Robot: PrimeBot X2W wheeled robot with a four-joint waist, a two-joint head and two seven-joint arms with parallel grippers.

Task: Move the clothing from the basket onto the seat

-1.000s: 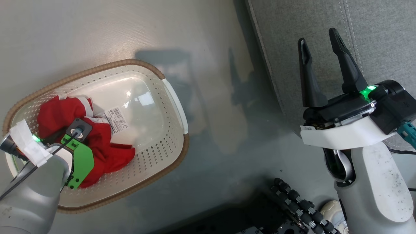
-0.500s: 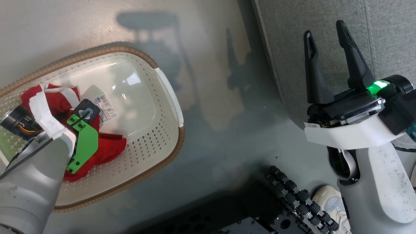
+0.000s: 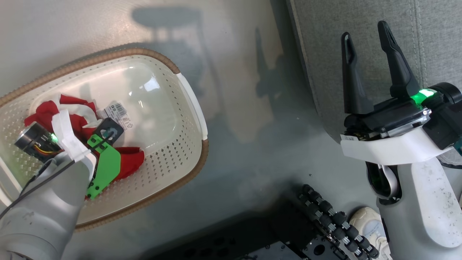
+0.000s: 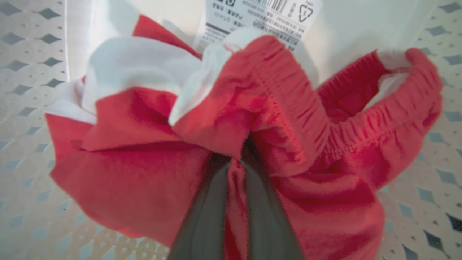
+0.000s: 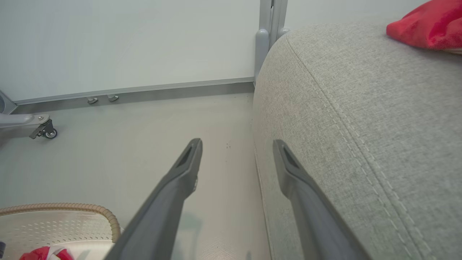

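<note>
Clothing (image 3: 131, 162), soft red fabric with white stripes, lies bunched inside the cream perforated plastic basket (image 3: 173, 155); right of the basket, the right claw (image 3: 364, 29) hangs open at the grey upholstered seat (image 3: 325, 54)'s edge. Left wrist view: the left claw (image 4: 238, 162) is pinched tight on the clothing inside the basket. Right wrist view: another red garment (image 5: 426, 25) lies on the seat, far from the basket.
</note>
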